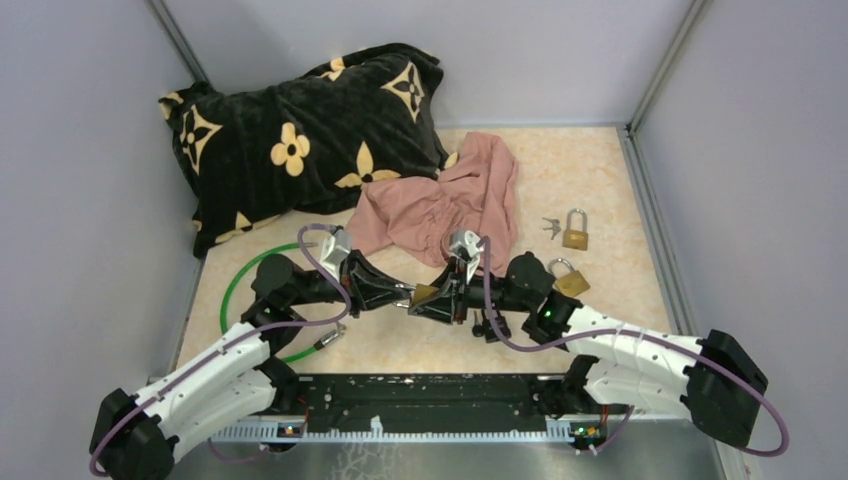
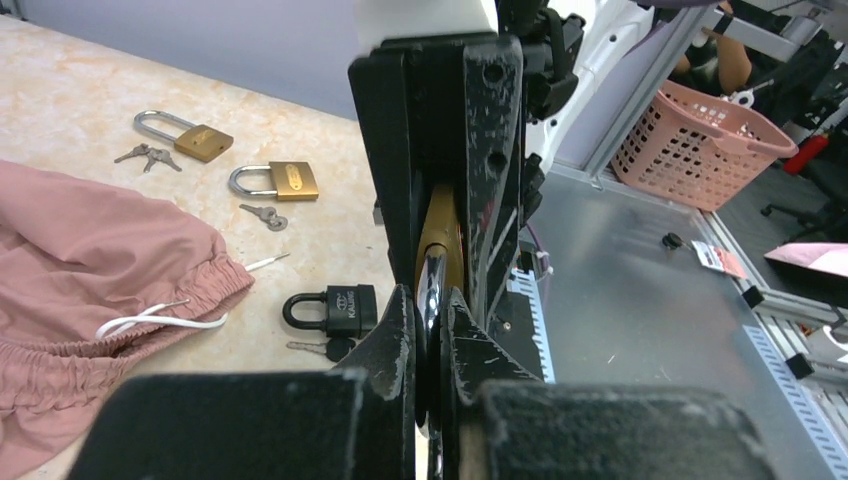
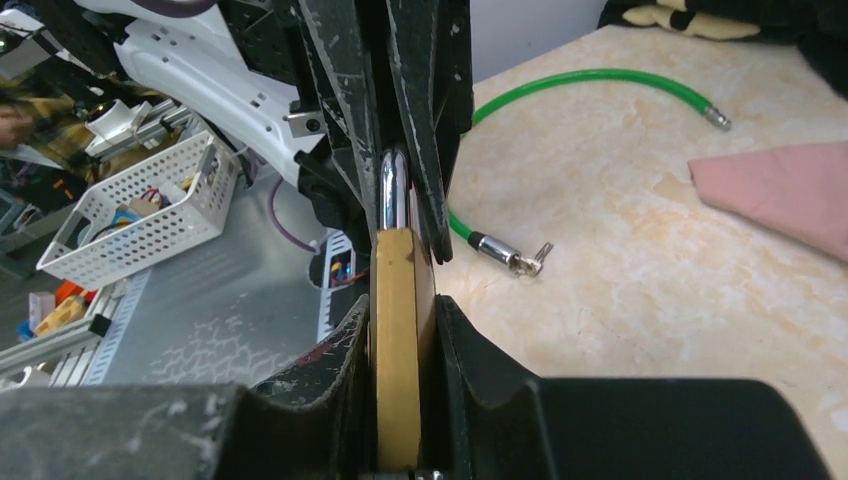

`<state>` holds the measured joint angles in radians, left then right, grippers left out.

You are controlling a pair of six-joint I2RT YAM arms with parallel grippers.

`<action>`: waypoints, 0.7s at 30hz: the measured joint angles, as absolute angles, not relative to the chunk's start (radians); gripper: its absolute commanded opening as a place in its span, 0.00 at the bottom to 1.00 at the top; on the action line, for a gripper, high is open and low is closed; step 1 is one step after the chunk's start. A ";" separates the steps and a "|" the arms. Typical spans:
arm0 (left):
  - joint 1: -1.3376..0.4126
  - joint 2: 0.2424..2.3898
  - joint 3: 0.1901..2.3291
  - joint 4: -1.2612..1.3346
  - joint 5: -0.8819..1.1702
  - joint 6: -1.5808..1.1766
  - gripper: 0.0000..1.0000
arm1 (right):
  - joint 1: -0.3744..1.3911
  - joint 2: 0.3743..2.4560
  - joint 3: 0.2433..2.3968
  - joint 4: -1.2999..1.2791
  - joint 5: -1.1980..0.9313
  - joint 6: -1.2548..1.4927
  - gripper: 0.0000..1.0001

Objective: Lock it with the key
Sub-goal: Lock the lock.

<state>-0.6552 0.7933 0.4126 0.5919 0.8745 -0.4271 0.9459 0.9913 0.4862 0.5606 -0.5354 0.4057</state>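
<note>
Over the marbled tabletop [image 1: 600,170], between grey walls [image 1: 550,50] — left end effector [image 2: 430,300] grips padlock [image 3: 397,380] shackle [image 3: 392,190], right end effector [image 3: 403,320] its body.

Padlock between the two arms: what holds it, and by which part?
The brass padlock is held by both: right gripper fingers clamp its body, left gripper fingers pinch its steel shackle.

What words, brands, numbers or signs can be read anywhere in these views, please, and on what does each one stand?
No text is readable.
On the black padlock, a pale emblem: too blurred to read.
On the middle brass padlock of the three loose ones, an oval stamp: too small.
On the white-and-red tag on the grey metal bench, the print is too small.
The edge-on brass padlock shows no face.
</note>
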 measured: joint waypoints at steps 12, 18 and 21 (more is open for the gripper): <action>-0.706 0.809 0.415 0.593 0.811 -0.412 0.00 | 0.975 0.959 0.492 0.417 -0.515 0.375 0.59; -0.653 0.785 0.435 0.429 0.850 -0.292 0.00 | 0.974 0.778 0.534 0.228 -0.413 0.305 0.95; -0.607 0.782 0.442 0.356 0.857 -0.242 0.00 | 0.973 0.673 0.557 0.087 -0.412 0.252 0.85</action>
